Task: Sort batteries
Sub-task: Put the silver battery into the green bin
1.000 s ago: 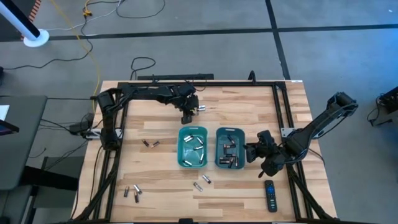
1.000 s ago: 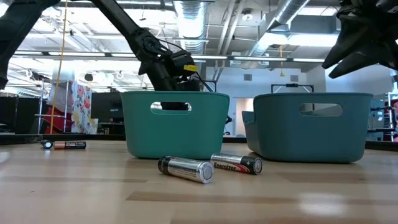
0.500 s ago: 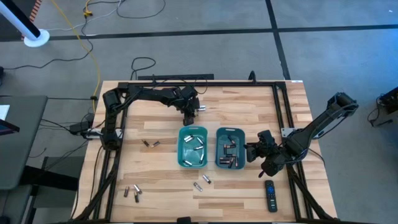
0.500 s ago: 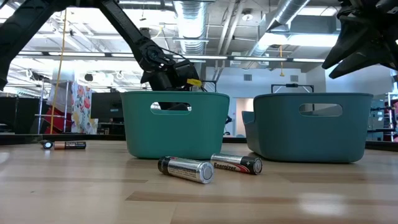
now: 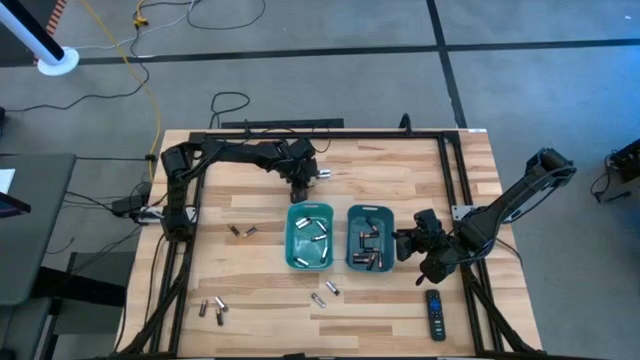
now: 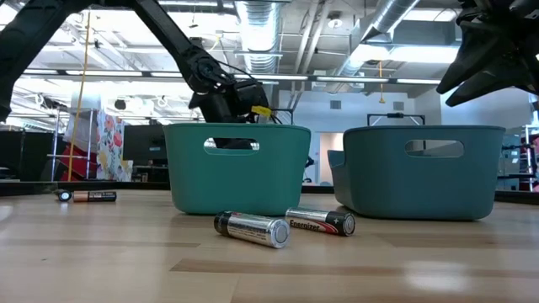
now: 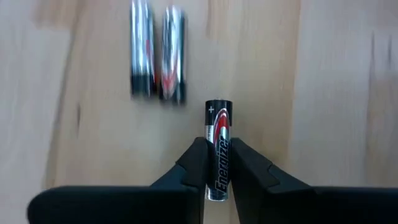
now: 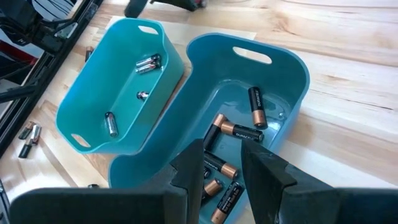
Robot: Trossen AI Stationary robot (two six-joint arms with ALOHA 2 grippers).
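Note:
My left gripper [image 5: 299, 181] hangs beyond the far end of the left teal bin [image 5: 291, 236], shut on a silver-and-black battery [image 7: 217, 134]. Two more batteries [image 7: 157, 55] lie side by side on the wood ahead of it. The left bin holds silvery cells [image 5: 318, 238]; the right teal bin [image 5: 349, 240] holds dark, copper-ended cells [image 8: 239, 132]. My right gripper [image 8: 221, 155] hovers open and empty over the right bin's right edge [image 5: 405, 243]. Loose batteries lie on the table [image 5: 240, 231], [image 5: 211, 309], [image 5: 325, 293]. My left gripper pinches the battery between its two fingers [image 7: 198, 163] on the cell's lower half [image 7: 217, 174]. The battery lies along the fingers, its plus end [image 7: 218, 106] sticking out past the fingertips. It comes from above, and the cell still rests on the wood.
A black remote control [image 5: 434, 313] lies near the table's near right corner. In the low view two batteries [image 6: 251, 228], [image 6: 322, 221] lie in front of the bins, another [image 6: 88, 196] far left. A black frame rail [image 5: 455, 180] runs along the table's edges.
My left gripper, now shut on its battery, has come down a little. The right gripper and the bins have kept still.

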